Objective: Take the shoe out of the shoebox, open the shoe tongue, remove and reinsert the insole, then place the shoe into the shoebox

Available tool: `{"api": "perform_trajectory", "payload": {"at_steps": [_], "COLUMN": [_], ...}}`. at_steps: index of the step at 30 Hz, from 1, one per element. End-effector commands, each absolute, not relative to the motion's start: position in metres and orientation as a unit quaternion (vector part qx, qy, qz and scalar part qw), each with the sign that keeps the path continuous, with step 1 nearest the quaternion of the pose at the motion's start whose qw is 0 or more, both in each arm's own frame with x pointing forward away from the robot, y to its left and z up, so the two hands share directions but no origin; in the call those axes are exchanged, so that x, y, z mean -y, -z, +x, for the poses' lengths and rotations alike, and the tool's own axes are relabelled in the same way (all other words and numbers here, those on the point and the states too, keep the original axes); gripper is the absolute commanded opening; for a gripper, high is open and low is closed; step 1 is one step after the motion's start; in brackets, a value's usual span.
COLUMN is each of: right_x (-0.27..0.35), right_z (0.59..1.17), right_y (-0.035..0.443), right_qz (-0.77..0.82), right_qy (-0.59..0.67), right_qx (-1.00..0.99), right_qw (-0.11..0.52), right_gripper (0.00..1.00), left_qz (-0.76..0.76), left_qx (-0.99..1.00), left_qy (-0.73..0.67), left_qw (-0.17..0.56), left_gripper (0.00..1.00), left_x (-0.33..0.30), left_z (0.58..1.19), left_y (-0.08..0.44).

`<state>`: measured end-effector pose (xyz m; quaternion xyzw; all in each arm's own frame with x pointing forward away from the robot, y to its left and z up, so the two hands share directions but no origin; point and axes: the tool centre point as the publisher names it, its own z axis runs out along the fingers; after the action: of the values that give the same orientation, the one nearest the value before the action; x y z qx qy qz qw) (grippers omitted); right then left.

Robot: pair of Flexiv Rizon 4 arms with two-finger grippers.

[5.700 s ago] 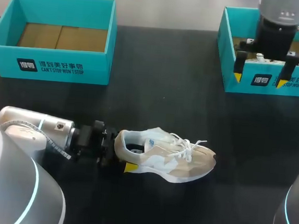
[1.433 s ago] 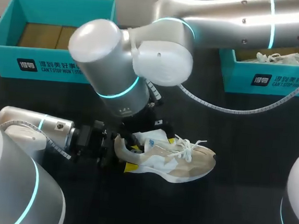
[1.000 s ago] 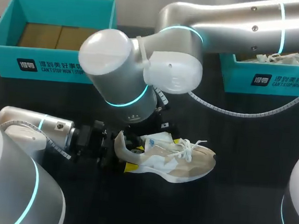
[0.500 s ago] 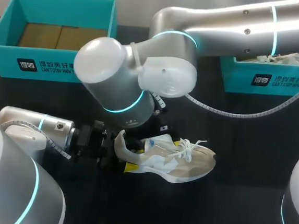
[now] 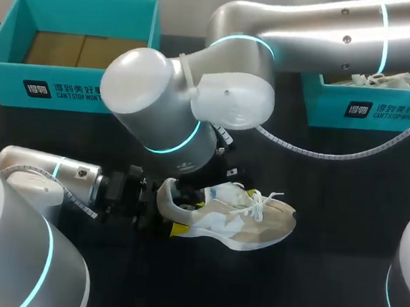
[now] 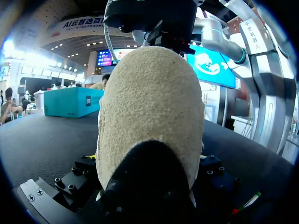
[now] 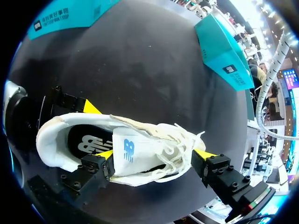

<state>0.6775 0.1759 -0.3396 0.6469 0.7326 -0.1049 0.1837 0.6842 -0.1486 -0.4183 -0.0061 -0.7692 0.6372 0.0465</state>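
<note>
Clamping shoe heel, left gripper; right gripper straddles tongue.

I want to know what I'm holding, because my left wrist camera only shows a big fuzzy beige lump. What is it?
Observer: It's the heel of a shoe lying on the table. Your left gripper is shut on that heel.
Operator: Where is my other arm?
Observer: The right gripper hangs open over the shoe, with one finger at the tongue and the other beside the laces.
Operator: Is the insole out yet?
Observer: No, the dark insole lies inside the shoe.
</note>
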Motion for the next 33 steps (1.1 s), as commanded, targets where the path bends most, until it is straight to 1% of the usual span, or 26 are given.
{"api": "perform_trajectory", "payload": {"at_steps": [1, 4, 5, 7, 16, 20, 21, 22, 24, 25, 26, 27, 33], "right_x": [-0.164, -0.158, -0.158, -0.16, -0.181, -0.182, -0.182, -0.181, -0.179, -0.177, -0.175, -0.173, -0.165], "right_z": [0.668, 0.667, 0.667, 0.667, 0.677, 0.681, 0.681, 0.681, 0.681, 0.68, 0.679, 0.679, 0.673], "right_y": [0.334, 0.335, 0.335, 0.338, 0.352, 0.357, 0.357, 0.358, 0.358, 0.358, 0.357, 0.356, 0.341], "right_qz": [0.879, 0.884, 0.884, 0.884, 0.873, 0.872, 0.872, 0.872, 0.873, 0.874, 0.876, 0.877, 0.88], "right_qy": [0.014, 0.008, 0.005, 0.007, 0.004, 0.007, 0.009, 0.01, 0.012, 0.013, 0.014, 0.014, 0.013], "right_qx": [-0.428, -0.423, -0.423, -0.426, -0.455, -0.459, -0.459, -0.459, -0.457, -0.456, -0.453, -0.45, -0.44], "right_qw": [0.21, 0.201, 0.197, 0.194, 0.174, 0.17, 0.17, 0.169, 0.167, 0.167, 0.167, 0.168, 0.179], "right_gripper": [1.0, 1.0, 0.95, 0.91, 0.92, 0.89, 0.87, 0.8, 0.72, 0.65, 0.54, 0.48, 0.39], "left_qz": [-0.005, -0.005, -0.005, -0.005, -0.005, -0.005, -0.005, -0.005, -0.005, -0.005, -0.005, -0.005, -0.005], "left_qx": [0.77, 0.77, 0.77, 0.77, 0.77, 0.77, 0.77, 0.77, 0.77, 0.77, 0.77, 0.77, 0.77], "left_qy": [-0.637, -0.637, -0.637, -0.637, -0.637, -0.637, -0.637, -0.637, -0.637, -0.637, -0.637, -0.637, -0.637], "left_qw": [0.046, 0.046, 0.046, 0.046, 0.046, 0.046, 0.046, 0.046, 0.046, 0.046, 0.046, 0.046, 0.046], "left_gripper": [0.0, 0.0, 0.0, 0.0, 0.0, 0.0, 0.0, 0.0, 0.0, 0.0, 0.0, 0.0, 0.0], "left_x": [0.149, 0.149, 0.149, 0.149, 0.149, 0.149, 0.149, 0.149, 0.149, 0.149, 0.149, 0.149, 0.149], "left_z": [0.683, 0.683, 0.683, 0.683, 0.683, 0.683, 0.683, 0.683, 0.683, 0.683, 0.683, 0.683, 0.683], "left_y": [0.418, 0.418, 0.418, 0.418, 0.418, 0.418, 0.418, 0.418, 0.418, 0.418, 0.418, 0.418, 0.418]}}
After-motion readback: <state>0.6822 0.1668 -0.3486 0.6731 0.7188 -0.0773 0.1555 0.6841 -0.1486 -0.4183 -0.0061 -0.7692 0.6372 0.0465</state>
